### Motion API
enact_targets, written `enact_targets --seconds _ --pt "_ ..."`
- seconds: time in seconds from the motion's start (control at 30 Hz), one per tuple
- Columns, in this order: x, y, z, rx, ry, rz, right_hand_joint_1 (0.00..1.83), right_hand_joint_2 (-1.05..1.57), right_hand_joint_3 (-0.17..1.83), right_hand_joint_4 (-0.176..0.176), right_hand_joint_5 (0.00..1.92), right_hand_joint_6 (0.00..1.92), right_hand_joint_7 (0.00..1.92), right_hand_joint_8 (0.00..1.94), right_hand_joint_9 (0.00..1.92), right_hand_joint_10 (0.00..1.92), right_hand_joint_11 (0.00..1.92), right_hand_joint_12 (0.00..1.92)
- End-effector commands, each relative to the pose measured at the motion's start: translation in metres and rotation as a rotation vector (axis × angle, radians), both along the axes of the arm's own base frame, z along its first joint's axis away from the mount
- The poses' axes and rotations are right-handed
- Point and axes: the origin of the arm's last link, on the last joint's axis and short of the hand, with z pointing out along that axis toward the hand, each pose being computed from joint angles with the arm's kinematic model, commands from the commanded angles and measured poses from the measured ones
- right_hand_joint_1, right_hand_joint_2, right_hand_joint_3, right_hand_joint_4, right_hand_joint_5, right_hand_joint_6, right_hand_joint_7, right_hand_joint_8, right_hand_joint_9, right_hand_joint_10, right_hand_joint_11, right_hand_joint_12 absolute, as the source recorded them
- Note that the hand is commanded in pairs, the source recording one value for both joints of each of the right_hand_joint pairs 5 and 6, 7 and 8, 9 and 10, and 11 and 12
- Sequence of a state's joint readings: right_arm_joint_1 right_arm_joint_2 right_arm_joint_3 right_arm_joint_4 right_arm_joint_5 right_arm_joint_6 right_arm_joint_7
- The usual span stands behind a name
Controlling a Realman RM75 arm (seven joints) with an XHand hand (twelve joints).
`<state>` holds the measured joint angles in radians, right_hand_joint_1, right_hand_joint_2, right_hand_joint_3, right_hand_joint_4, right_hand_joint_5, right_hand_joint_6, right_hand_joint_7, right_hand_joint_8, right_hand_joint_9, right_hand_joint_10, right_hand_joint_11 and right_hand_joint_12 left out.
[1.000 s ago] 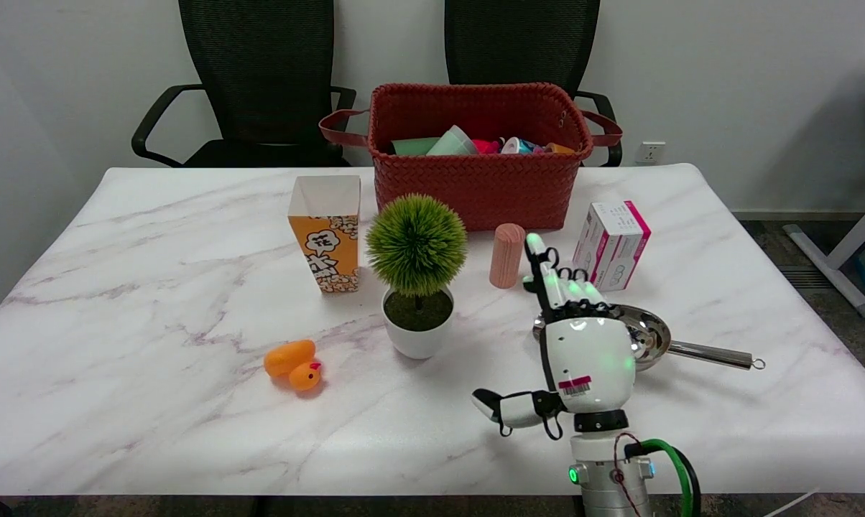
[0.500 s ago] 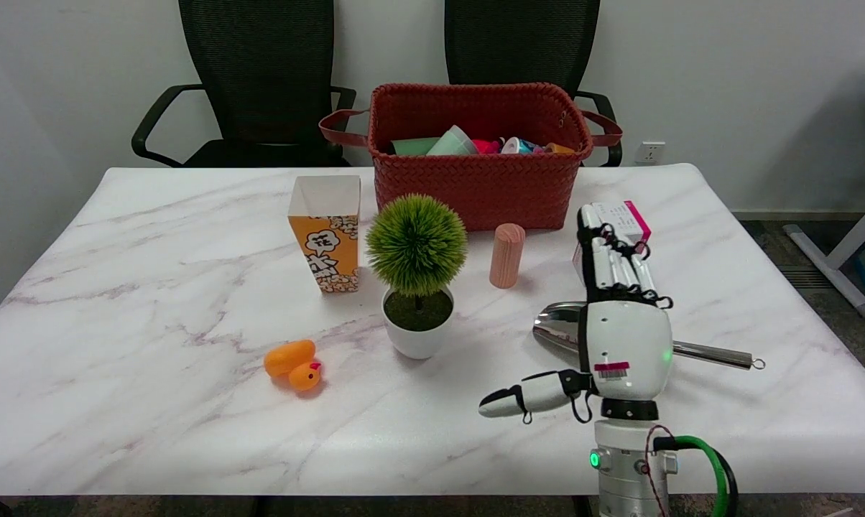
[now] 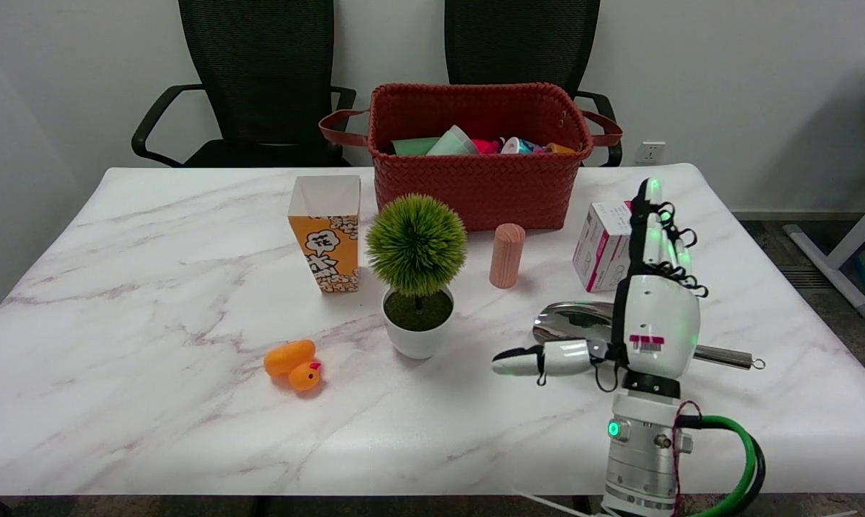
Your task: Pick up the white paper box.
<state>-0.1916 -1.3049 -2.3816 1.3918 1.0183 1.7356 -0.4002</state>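
Observation:
The white paper box (image 3: 602,246), with magenta edges, stands on the marble table (image 3: 152,287) at the right, in front of the basket's right corner. My right hand (image 3: 648,301) hovers just near and right of it, back to the camera. Its fingers point straight away, and their tips cover the box's right part. The thumb sticks out to the left. Nothing is in the hand.
A steel ladle (image 3: 576,323) lies under the hand, handle to the right. A pink wooden cylinder (image 3: 506,255), a potted green ball plant (image 3: 417,276), a popcorn carton (image 3: 325,233) and an orange toy duck (image 3: 293,364) stand leftward. A red woven basket (image 3: 479,154) sits behind.
My hand has moved right and farther away, from over the ladle to beside the box. Its fingers straightened and now cover the box's right side.

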Motion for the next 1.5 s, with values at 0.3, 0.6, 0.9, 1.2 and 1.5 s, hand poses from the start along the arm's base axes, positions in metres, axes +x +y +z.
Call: enact_targets --seconds 0.3,0.6,0.9,1.2,1.5 --pt "0.027 -0.039 0.037 -0.055 -0.300 0.119 0.94 -0.13 -0.17 0.000 0.00 0.00 0.12 0.12 0.26 0.26 0.04 0.04" --pt "0.021 -0.051 0.054 -0.049 -0.444 0.148 0.86 -0.07 -0.17 0.000 0.00 0.00 0.04 0.04 0.12 0.12 0.00 0.00" --pt "0.014 -0.064 0.065 0.006 -0.594 0.178 0.80 0.04 -0.17 0.000 0.00 0.00 0.00 0.00 0.03 0.03 0.00 0.00" --pt "0.010 -0.083 0.079 0.065 -0.673 0.273 0.84 0.16 -0.17 0.000 0.00 0.00 0.00 0.00 0.04 0.04 0.00 0.00" --pt "0.001 -0.090 0.089 0.032 -0.710 0.262 0.87 0.11 -0.17 0.000 0.00 0.00 0.00 0.00 0.00 0.00 0.00 0.00"
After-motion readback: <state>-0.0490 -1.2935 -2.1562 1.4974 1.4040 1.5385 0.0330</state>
